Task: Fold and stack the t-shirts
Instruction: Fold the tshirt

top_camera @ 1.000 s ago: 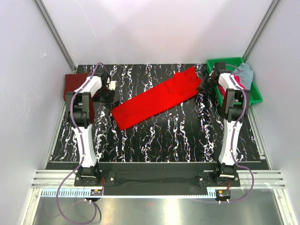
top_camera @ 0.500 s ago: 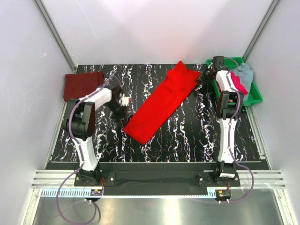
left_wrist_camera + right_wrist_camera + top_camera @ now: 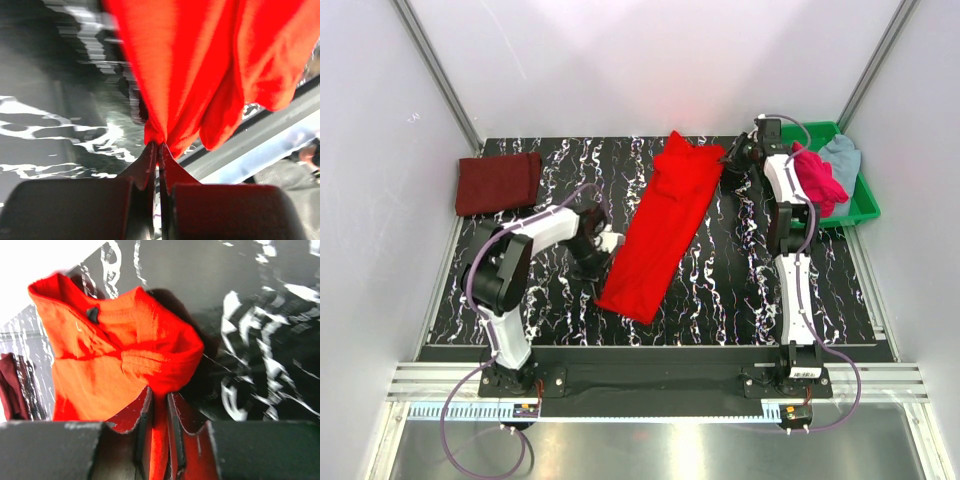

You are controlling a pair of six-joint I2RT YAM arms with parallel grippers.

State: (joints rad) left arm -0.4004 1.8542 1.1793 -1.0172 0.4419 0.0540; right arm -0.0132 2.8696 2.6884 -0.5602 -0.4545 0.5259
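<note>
Black marbled counter (image 3: 720,300) with four t-shirts – one stretched between two arms.
Red t-shirt (image 3: 665,225): long folded strip, running diagonally from the far middle to near left of centre. Green tray (image 3: 867,207), far right, holds the magenta t-shirt (image 3: 815,178) and the grey-blue t-shirt (image 3: 842,155). Maroon t-shirt (image 3: 498,182): folded, far left. Left fingers (image 3: 159,150) pinched tight on the red strip's near-left edge – right fingers (image 3: 733,160) clamped narrow on its far end.
</note>
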